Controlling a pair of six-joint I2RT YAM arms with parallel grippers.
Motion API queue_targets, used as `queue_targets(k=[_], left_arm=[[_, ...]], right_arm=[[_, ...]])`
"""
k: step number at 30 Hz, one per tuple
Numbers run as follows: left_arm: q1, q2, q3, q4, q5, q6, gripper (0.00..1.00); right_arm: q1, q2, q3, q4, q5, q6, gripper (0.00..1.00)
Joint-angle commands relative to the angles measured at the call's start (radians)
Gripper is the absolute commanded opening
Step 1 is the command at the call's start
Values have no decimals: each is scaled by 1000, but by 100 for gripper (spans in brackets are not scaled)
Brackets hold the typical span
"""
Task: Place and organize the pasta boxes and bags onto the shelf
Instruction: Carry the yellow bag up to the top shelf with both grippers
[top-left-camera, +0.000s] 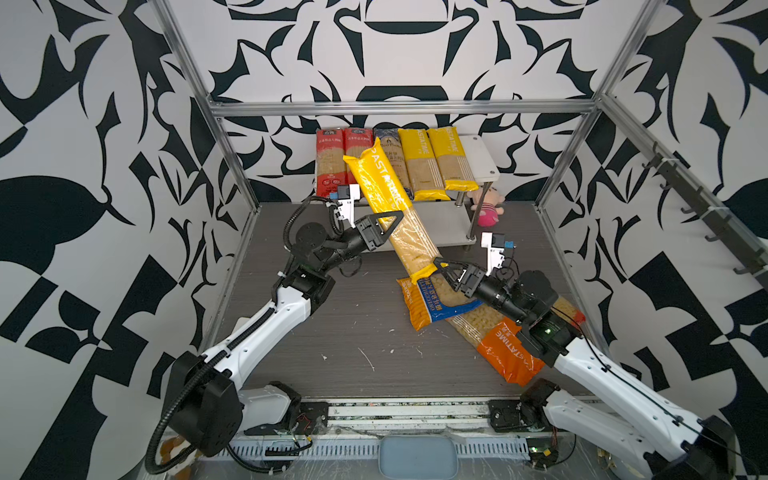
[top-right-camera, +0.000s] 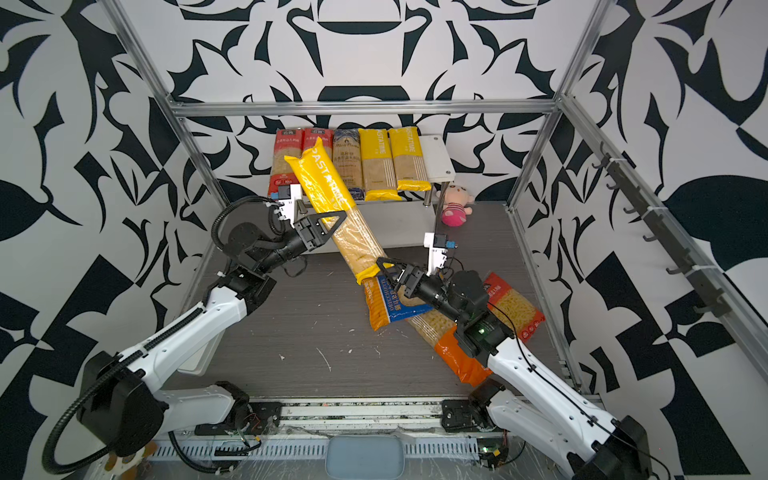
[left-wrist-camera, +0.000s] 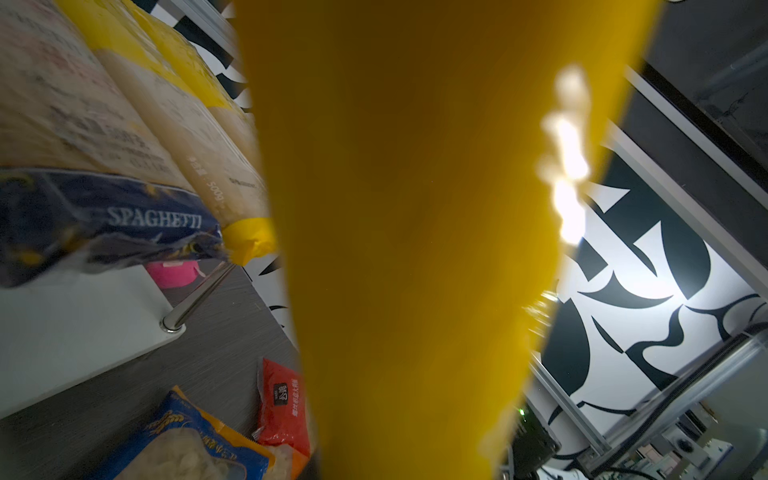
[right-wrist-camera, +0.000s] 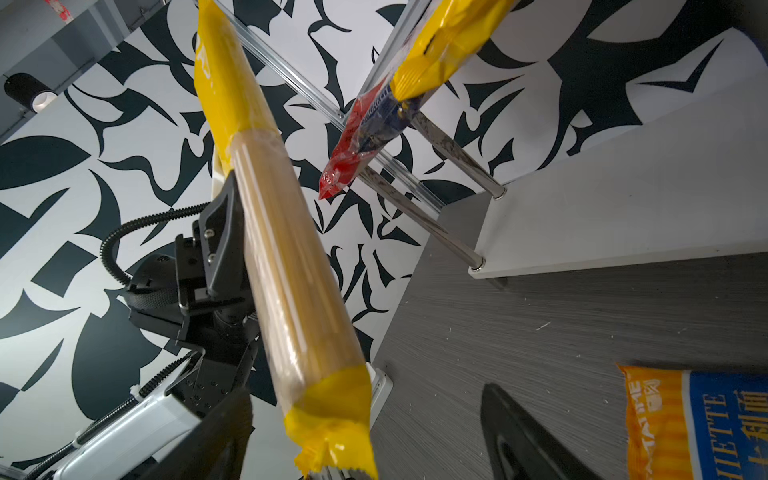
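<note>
— What is the left gripper (top-left-camera: 392, 222) doing?

— It is clenched on the yellow spaghetti pack (top-left-camera: 411, 245), about halfway along it. In both top views one black finger lies across the top of the pack. The right wrist view shows a finger (right-wrist-camera: 224, 232) pressed flat against its side.

— Where does the pack run from there?

— Slantwise. Beyond the left gripper its printed yellow end reaches up over the shelf (top-left-camera: 482, 158). There it crosses in front of a red pack (top-left-camera: 358, 149) and the dark blue pack (top-left-camera: 388, 139) on the top board. Whether it touches them I cannot tell. On the near side of that gripper it slopes down to the right gripper (top-left-camera: 442, 272).

— Is the right one holding it?

— No. Its jaws stand wide apart, grasping nothing. In the right wrist view the pack's crimped lower end hangs between the two fingers, above the table (right-wrist-camera: 540, 316).

— Anything else close to it?

— The blue bag (top-left-camera: 440, 301) lies flat on the table just under the right gripper. The orange bag (top-left-camera: 507, 353) lies beneath that arm's wrist.
</note>
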Motion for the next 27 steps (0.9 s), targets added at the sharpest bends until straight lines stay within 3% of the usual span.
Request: queue_targets(k=[1,5,13,16,20,27], left_arm=[[-17,25,81,194,-42,-52,19],[-46,50,107,198,-66,-59,20],[-58,67,121,218,-86,-111,21],[-61,69,127,209,-83,-115,21],[-62,74,135,196,-75,-120,25],[-62,48,135,143,-89,-88,46]], right_arm=[[38,23,-8,141,70,12,89],[71,112,-33,358,115,35,85],[82,240,-111,763,232,111,64],[81,275,-115,836,233,132,53],[81,306,-107,880,226,148,31],[82,299,-71,903,245,126,13]])
